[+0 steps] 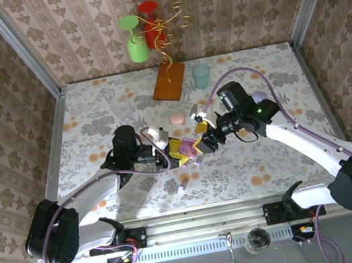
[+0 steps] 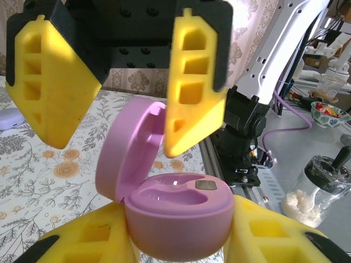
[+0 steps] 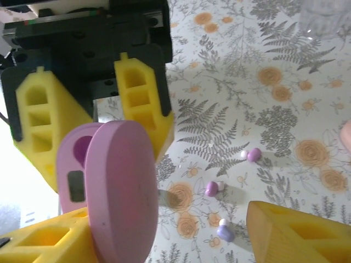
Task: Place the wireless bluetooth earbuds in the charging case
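Note:
My left gripper (image 2: 178, 233) is shut on the base of an open pink-purple charging case (image 2: 178, 211). The lid (image 2: 129, 145) stands up, and both wells look empty. In the top view the case (image 1: 180, 148) is held above the table's middle between both grippers. My right gripper (image 3: 170, 236) is open, its yellow fingers (image 2: 192, 87) spread wide on either side of the lid (image 3: 120, 192). Three tiny earbuds lie on the table below: two purple (image 3: 253, 155) (image 3: 211, 189) and one lavender (image 3: 225, 233).
A pink case (image 1: 177, 118) and a lavender case (image 1: 260, 96) lie further back. At the far side are a clear glass (image 1: 124, 110), a teal cup (image 1: 201, 76) and a wire stand on a wooden base (image 1: 169, 82) holding green and red cups.

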